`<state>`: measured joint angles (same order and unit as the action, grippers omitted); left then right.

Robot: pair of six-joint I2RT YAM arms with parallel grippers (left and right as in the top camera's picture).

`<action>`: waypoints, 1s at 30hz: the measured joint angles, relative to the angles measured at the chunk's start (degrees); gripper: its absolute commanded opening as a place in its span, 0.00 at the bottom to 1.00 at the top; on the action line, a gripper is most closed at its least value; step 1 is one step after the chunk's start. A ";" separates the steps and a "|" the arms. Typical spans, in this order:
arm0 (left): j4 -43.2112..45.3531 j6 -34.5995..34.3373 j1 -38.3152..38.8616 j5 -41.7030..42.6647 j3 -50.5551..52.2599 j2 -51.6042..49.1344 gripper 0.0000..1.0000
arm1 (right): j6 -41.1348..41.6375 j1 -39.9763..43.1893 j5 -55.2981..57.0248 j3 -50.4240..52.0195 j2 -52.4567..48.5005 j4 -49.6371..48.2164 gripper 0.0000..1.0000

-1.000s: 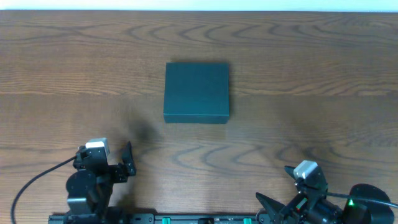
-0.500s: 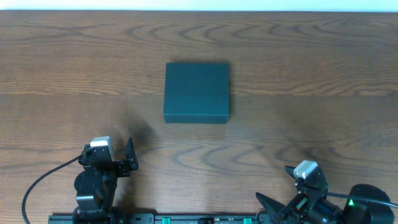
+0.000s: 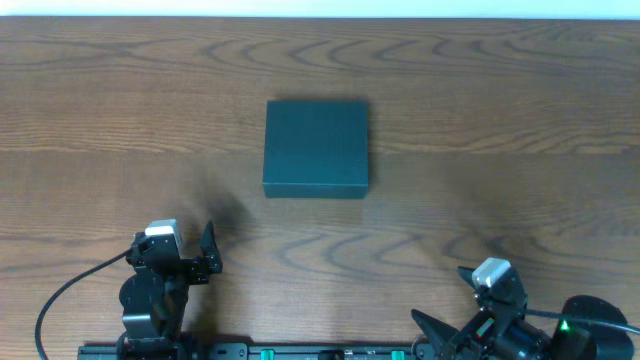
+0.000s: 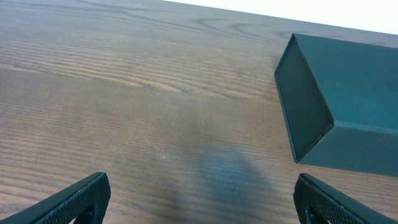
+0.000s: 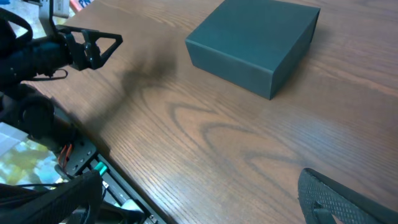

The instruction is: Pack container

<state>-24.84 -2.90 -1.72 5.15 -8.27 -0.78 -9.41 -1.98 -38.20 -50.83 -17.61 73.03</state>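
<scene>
The container [image 3: 316, 147] is a dark teal square box, lid shut, on the wooden table near the middle. It also shows in the left wrist view [image 4: 339, 106] at the upper right and in the right wrist view [image 5: 255, 42] at the top. My left gripper [image 3: 205, 258] is open and empty at the front left, well short of the box; its fingertips frame bare wood [image 4: 200, 199]. My right gripper [image 3: 450, 335] is open and empty at the front right edge [image 5: 208, 202]. Colourful packets are in view off the table, at the left of the right wrist view.
The wooden table [image 3: 500, 120] stretches around the box. The arm bases and a rail with green lights [image 3: 330, 352] run along the front edge. The left arm [image 5: 62, 50] shows in the right wrist view at the upper left.
My left arm shifted slightly right and forward a second ago, then held still. The right arm and the box have not moved.
</scene>
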 measured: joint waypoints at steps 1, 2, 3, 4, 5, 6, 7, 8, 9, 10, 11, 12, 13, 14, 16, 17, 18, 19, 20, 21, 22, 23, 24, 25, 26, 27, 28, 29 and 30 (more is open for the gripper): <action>0.00 0.00 0.00 0.00 0.00 0.00 0.95 | 0.00 0.00 0.00 0.00 0.00 0.00 0.99; 0.00 0.00 0.00 0.00 0.00 0.00 0.95 | 0.00 0.00 0.00 0.00 0.00 0.00 0.99; 0.00 0.00 0.00 0.00 0.00 0.00 0.95 | -0.02 0.00 0.07 0.00 0.00 -0.02 0.99; 0.00 0.00 0.00 0.00 0.00 0.00 0.95 | -0.11 0.00 0.57 0.00 0.07 -0.33 0.99; 0.00 0.00 0.00 0.00 0.00 0.00 0.95 | -0.20 0.00 1.05 0.02 0.24 -0.92 0.99; 0.00 0.00 0.00 0.00 0.00 0.00 0.95 | -0.33 0.00 2.40 0.26 0.94 -2.51 0.99; 0.00 0.00 0.00 0.00 0.00 0.00 0.95 | -0.46 0.00 3.96 0.83 2.19 -4.33 0.99; 0.00 0.00 0.00 0.00 0.00 0.00 0.95 | -0.55 0.00 5.62 1.86 4.00 -5.88 0.99; 0.09 0.00 0.00 0.00 0.00 0.00 0.95 | -0.55 0.00 7.45 3.37 6.16 -7.98 0.99; 0.17 0.00 0.00 0.00 0.00 0.00 0.95 | -0.52 0.00 9.53 5.35 8.59 -9.90 0.99; 0.20 0.00 0.00 0.00 0.00 0.00 0.95 | -0.48 0.00 11.26 7.52 10.84 -11.47 0.99; 0.20 0.00 0.00 0.00 0.00 0.00 0.95 | -0.46 0.00 12.81 9.86 12.92 -12.90 1.00; 0.20 0.00 0.00 0.00 0.00 0.00 0.95 | -0.46 0.00 14.40 12.61 14.93 -14.16 0.99; 0.22 0.00 0.00 0.00 0.02 0.00 0.95 | -0.48 0.00 15.28 14.69 15.93 -15.17 0.99; 0.22 0.00 0.00 0.00 0.02 0.00 0.95 | -0.48 0.00 16.70 18.71 16.79 -18.47 0.99; 0.20 0.00 0.00 0.00 0.02 0.00 0.95 | -0.48 0.00 17.49 20.83 16.83 -20.81 0.99; 0.22 0.02 0.00 0.00 0.02 0.00 0.95 | -0.48 0.00 18.29 22.53 16.83 -22.34 0.99; 0.26 0.00 0.00 0.00 0.02 0.00 0.95 | -0.48 0.00 19.23 24.81 16.94 -24.90 0.99; 0.24 0.00 0.00 0.00 0.02 0.04 0.95 | -0.46 0.00 20.63 27.63 16.94 -27.12 0.99; 0.22 0.02 0.00 0.00 0.02 0.04 0.95 | -0.48 0.00 21.59 30.23 16.96 -29.07 0.99; 0.24 0.00 0.00 0.00 0.02 0.04 0.95 | -0.48 0.00 22.49 32.87 16.98 -30.40 0.99; 0.26 0.00 0.00 0.00 0.02 0.04 0.95 | -0.44 0.00 22.93 35.04 16.98 -30.86 0.99; 0.28 0.02 0.00 0.00 0.02 0.04 0.95 | -0.17 0.00 23.28 37.22 16.96 -31.01 0.99; 0.26 0.02 0.00 0.00 0.02 0.04 0.95 | 0.50 0.00 23.50 39.28 16.96 -31.21 0.99; 0.28 0.02 0.00 0.00 0.02 0.04 0.95 | 1.44 0.00 23.80 40.68 16.96 -31.06 0.99; 0.28 0.02 0.00 0.00 0.02 0.04 0.95 | 1.97 0.00 24.22 41.09 16.92 -30.71 0.99; 0.28 0.02 0.00 0.00 0.02 0.04 0.95 | 2.56 0.00 24.37 41.09 16.87 -30.97 0.99; 0.28 0.02 0.00 0.00 0.02 0.04 0.95 | 3.02 0.00 24.52 41.09 16.92 -31.23 0.99; 0.28 0.02 0.00 0.00 0.02 0.04 0.95 | 3.30 0.00 24.70 41.09 16.92 -31.23 0.99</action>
<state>-24.56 -2.87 -1.72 5.15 -8.25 -0.73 -6.11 -1.98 -13.50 -9.74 -0.69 41.80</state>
